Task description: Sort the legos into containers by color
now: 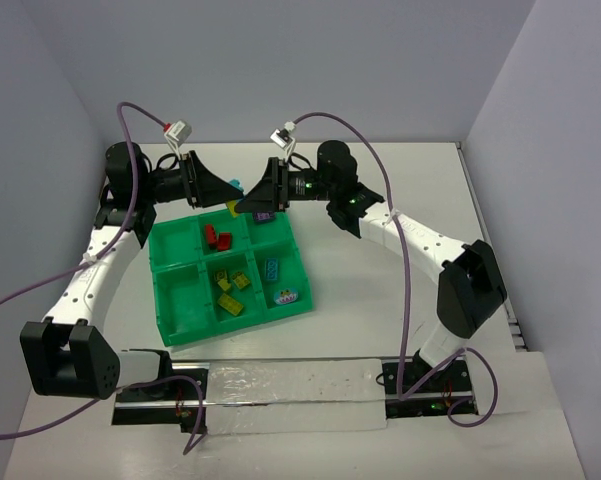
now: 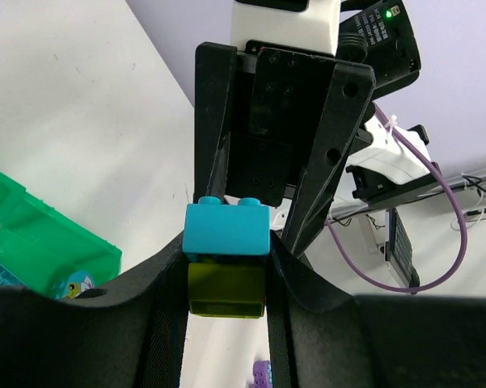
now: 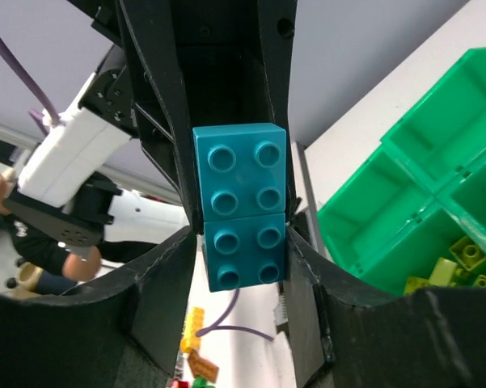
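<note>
By the tray's (image 1: 160, 292) far edge, the left pincer (image 2: 226, 267) pinches a yellow-green brick (image 2: 226, 291). The right pincer (image 3: 243, 242) is closing on the teal brick (image 3: 241, 202) stacked on it, short side running jaw to jaw, studs facing its camera.

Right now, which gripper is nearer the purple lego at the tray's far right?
Right. The right gripper hangs high above the purple lego; the left gripper is farther left, facing it, gripping one teal lego stack that the right is closing on.
</note>
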Controlling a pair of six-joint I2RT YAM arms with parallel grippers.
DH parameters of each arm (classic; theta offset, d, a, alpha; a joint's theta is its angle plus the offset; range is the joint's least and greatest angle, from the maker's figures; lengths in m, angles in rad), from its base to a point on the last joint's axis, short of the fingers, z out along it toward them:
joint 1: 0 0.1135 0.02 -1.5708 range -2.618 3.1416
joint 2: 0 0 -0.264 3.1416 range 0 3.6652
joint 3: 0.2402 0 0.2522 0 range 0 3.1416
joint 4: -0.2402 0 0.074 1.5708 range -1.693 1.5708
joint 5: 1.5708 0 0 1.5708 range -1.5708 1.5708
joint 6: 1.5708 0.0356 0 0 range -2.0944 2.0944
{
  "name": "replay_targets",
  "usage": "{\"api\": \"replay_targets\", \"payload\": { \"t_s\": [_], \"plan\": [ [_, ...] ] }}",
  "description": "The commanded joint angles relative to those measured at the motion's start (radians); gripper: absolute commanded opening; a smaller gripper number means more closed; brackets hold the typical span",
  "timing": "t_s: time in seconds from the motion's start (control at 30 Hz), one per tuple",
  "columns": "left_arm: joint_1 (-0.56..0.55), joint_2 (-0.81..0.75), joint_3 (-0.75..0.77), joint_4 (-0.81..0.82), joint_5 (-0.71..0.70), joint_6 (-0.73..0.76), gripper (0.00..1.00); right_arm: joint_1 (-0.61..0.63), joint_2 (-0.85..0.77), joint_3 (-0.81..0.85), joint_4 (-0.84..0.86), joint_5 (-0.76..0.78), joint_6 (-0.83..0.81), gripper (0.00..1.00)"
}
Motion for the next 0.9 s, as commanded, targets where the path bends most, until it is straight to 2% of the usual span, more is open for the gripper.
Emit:
{"api": "replay_targets", "payload": {
  "t_s": [0.0, 0.13, 0.17, 0.27, 0.3, 0.33, 0.37, 0.43, 0.47, 0.57, 0.6, 0.63, 0.67, 0.73, 0.87],
  "plan": [
    [-0.005, 0.002, 0.047, 0.023, 0.031, 0.023, 0.0, -0.005, 0.003, 0.01, 0.133, -0.024, 0.057, 0.54],
    [-0.005, 0.004, 0.044, 0.028, 0.034, 0.025, 0.0, -0.011, 0.003, -0.004, 0.163, -0.029, 0.085, 0.55],
    [-0.005, 0.005, 0.044, 0.029, 0.035, 0.024, 0.0, -0.013, 0.004, -0.013, 0.183, -0.032, 0.098, 0.5],
    [-0.005, 0.001, 0.047, 0.026, 0.035, 0.028, 0.0, -0.017, 0.006, -0.029, 0.231, -0.039, 0.123, 0.25],
    [-0.005, 0.0, 0.049, 0.024, 0.035, 0.03, 0.0, -0.017, 0.008, -0.036, 0.238, -0.043, 0.134, 0.1],
    [-0.005, -0.001, 0.05, 0.021, 0.035, 0.032, 0.0, -0.017, 0.008, -0.042, 0.248, -0.043, 0.14, 0.04],
    [-0.005, -0.002, 0.05, 0.017, 0.031, 0.037, 0.0, -0.016, 0.009, -0.046, 0.257, -0.047, 0.148, 0.01],
    [-0.005, -0.003, 0.052, 0.012, 0.025, 0.038, 0.04, -0.018, 0.01, -0.055, 0.276, -0.051, 0.158, 0.0],
    [-0.005, -0.004, 0.054, 0.009, 0.022, 0.039, 0.07, -0.018, 0.011, -0.06, 0.285, -0.053, 0.163, 0.0],
    [-0.006, -0.002, 0.06, -0.006, 0.009, 0.043, 0.5, -0.017, 0.008, -0.069, 0.288, -0.054, 0.161, 0.0],
    [-0.006, -0.002, 0.062, -0.012, 0.005, 0.046, 0.69, -0.017, 0.007, -0.071, 0.288, -0.054, 0.16, 0.0],
    [-0.005, -0.002, 0.067, -0.027, -0.003, 0.053, 0.81, -0.017, 0.005, -0.075, 0.288, -0.054, 0.159, 0.0],
    [-0.005, -0.001, 0.075, -0.048, -0.012, 0.06, 0.86, -0.017, 0.004, -0.079, 0.288, -0.054, 0.157, 0.0],
    [-0.005, -0.001, 0.085, -0.089, -0.026, 0.075, 0.91, -0.02, -0.001, -0.086, 0.287, -0.05, 0.157, 0.0],
    [0.003, -0.029, 0.067, -0.162, -0.077, 0.118, 0.87, -0.035, -0.017, -0.114, 0.288, -0.04, 0.155, 0.0]
  ]
}}
